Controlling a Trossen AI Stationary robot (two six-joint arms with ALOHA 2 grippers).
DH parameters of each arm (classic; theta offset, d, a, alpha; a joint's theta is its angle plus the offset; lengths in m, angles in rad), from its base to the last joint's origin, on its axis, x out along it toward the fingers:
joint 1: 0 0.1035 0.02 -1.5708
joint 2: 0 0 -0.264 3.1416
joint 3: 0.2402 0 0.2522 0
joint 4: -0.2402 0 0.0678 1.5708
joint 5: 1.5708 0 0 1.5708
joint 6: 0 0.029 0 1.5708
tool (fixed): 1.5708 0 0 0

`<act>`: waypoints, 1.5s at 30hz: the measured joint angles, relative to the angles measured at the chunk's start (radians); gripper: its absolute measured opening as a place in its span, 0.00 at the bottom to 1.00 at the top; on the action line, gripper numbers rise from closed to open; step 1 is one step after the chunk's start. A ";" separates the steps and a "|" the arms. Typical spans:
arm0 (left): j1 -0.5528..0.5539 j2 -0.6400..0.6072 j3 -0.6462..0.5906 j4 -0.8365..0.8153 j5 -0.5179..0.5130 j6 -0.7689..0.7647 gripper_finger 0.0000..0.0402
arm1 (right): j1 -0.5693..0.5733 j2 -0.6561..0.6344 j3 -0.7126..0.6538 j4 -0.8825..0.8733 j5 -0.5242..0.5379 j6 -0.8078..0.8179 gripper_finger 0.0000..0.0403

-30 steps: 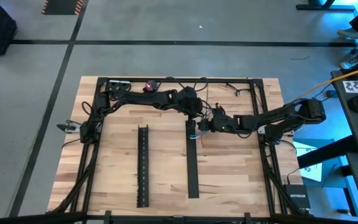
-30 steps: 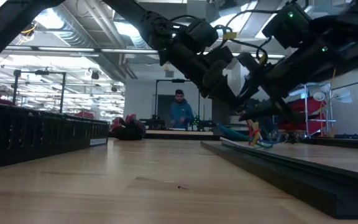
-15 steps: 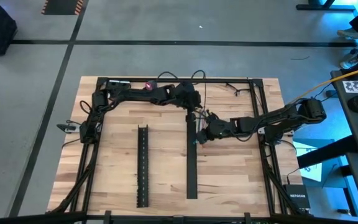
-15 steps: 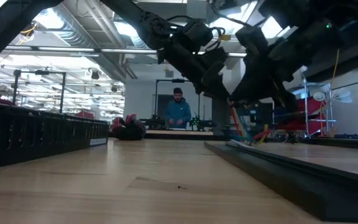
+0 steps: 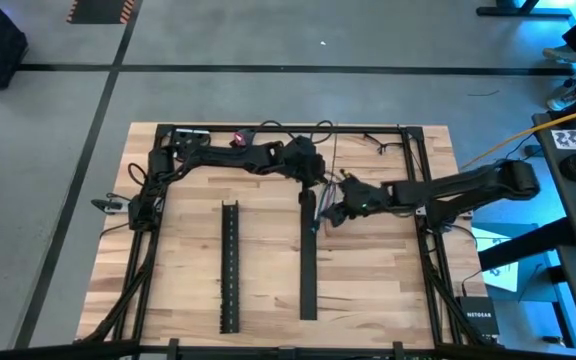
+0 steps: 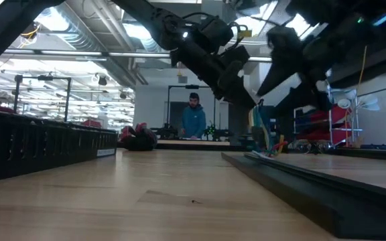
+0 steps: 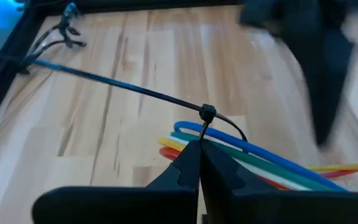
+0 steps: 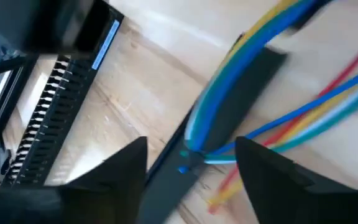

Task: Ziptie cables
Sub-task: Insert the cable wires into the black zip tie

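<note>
My left gripper pinched tight, fingertips together on ziptie just below its head, strap looped over cables. Long tail of ziptie runs off across wooden table. My right gripper spread wide, fingers either side of cables, nothing clamped. From above, both grippers meet near top end of flat black strip, cables between them. Slotted channel lies apart, untouched. Person visible far behind table.
</note>
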 joint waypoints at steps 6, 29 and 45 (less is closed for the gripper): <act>-0.011 -0.007 0.000 -0.002 0.001 0.014 0.00 | -0.045 -0.215 0.000 -0.239 0.139 -0.115 0.66; -0.047 -0.008 0.000 0.007 0.125 0.068 0.00 | -0.474 -0.261 -0.121 0.116 -0.522 -0.702 0.40; -0.048 -0.008 0.000 0.007 0.121 0.060 0.00 | -0.500 -0.186 -0.152 0.244 -0.572 -0.781 0.40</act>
